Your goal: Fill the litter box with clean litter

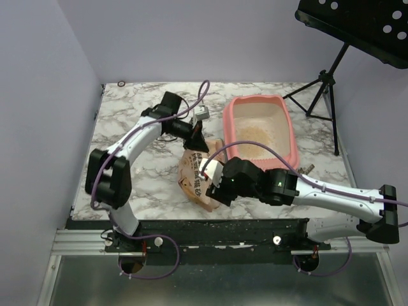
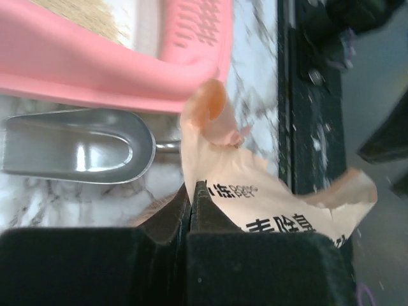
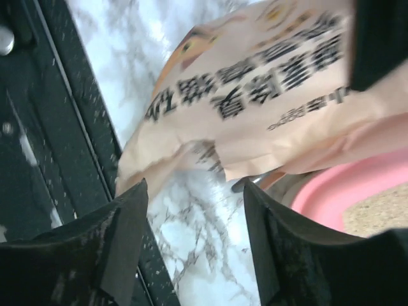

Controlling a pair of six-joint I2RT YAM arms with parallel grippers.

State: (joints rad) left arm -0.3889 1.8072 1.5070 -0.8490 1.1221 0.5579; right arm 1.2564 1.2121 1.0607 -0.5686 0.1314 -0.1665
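Note:
The pink litter box (image 1: 290,137) stands at the back right of the marble table, with beige litter (image 1: 258,137) across its floor. The orange printed bag (image 1: 193,175) stands just left of its near corner. My left gripper (image 1: 196,141) is shut on the bag's top edge. In the left wrist view its fingertips (image 2: 193,188) pinch the paper of the bag (image 2: 268,197) below the litter box (image 2: 95,76). My right gripper (image 1: 213,186) is open beside the bag's lower part. In the right wrist view its jaws (image 3: 194,191) stand apart under the bag (image 3: 268,95), holding nothing.
A grey metal scoop (image 2: 76,150) lies on the table beside the litter box's left wall. The black front rail (image 1: 223,229) runs along the table's near edge. A music stand tripod (image 1: 322,89) stands at the back right. Walls close the left and back.

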